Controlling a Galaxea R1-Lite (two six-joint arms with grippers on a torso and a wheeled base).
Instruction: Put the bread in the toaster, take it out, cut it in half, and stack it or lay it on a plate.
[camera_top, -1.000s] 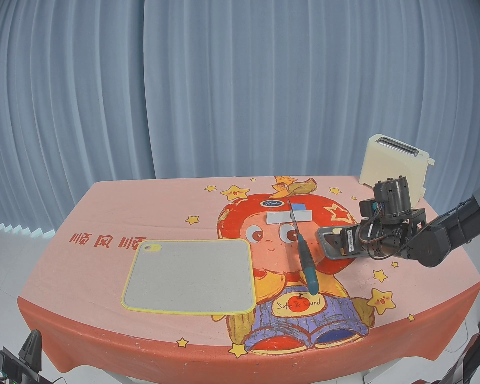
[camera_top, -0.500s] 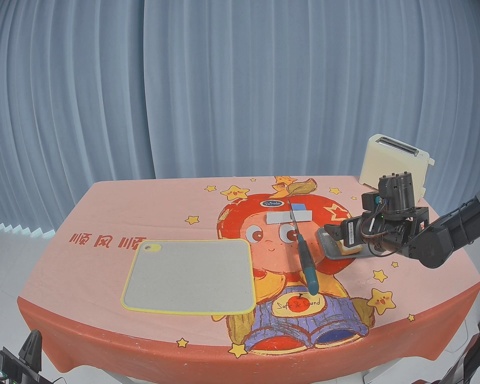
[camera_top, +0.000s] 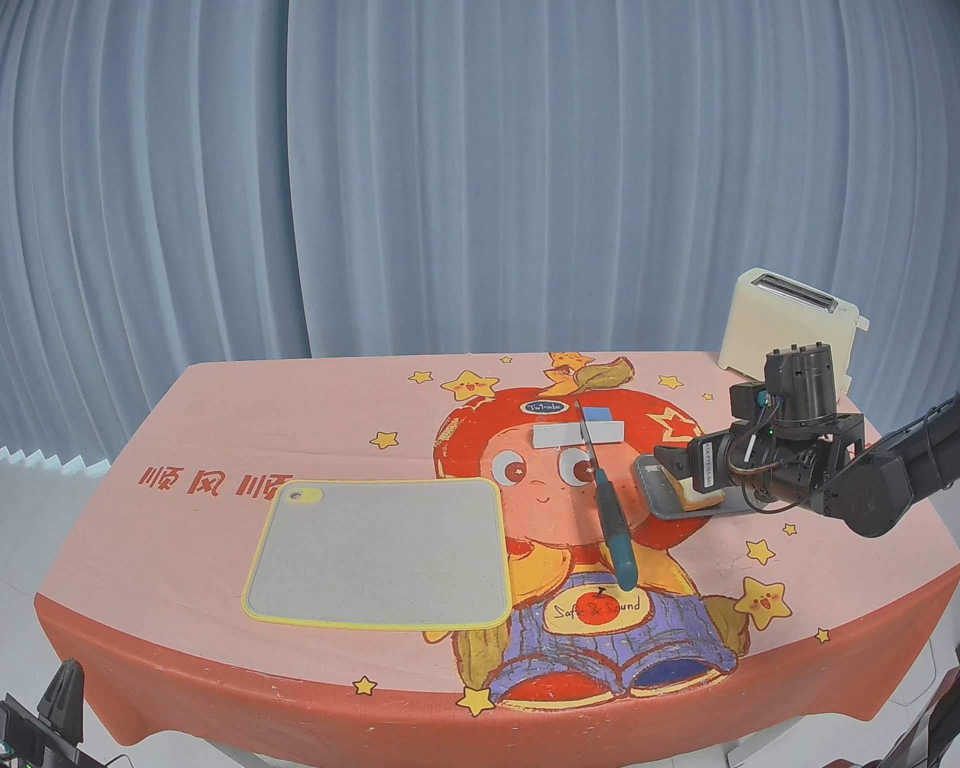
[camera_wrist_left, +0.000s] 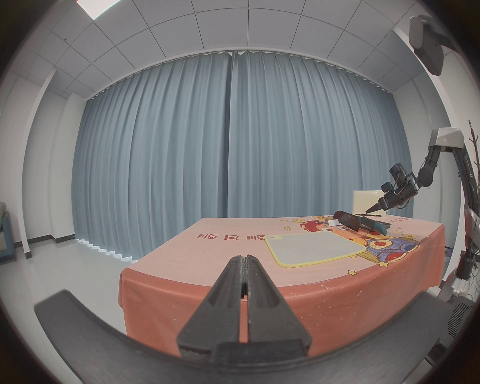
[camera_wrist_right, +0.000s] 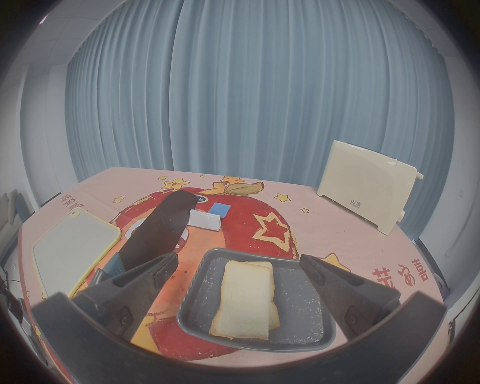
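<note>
Since a second ago, the right gripper (camera_top: 690, 470) has been shifted a little toward the toaster (camera_top: 790, 330) and raised slightly, while everything else on the table has been left where it was. Its fingers (camera_wrist_right: 345, 295) are held wide apart over the grey tray (camera_wrist_right: 300, 305), one to each side of the bread (camera_wrist_right: 245, 300), and no contact with the bread is seen. Two pale slices of bread are laid on the tray, one overlapping the other. The toaster is stood beyond the tray, toward the curtain, well apart from it. A knife (camera_top: 612, 520) with a teal handle is laid just beside the tray on the side away from the toaster, its dark blade propped on a small grey and blue rest (camera_top: 580, 432). A yellow-rimmed cutting board (camera_top: 380, 550) is placed farther from the tray, past the knife. The left gripper (camera_wrist_left: 244, 265) is held far from the tray, off the table's edge, with its fingers pressed together on nothing.
</note>
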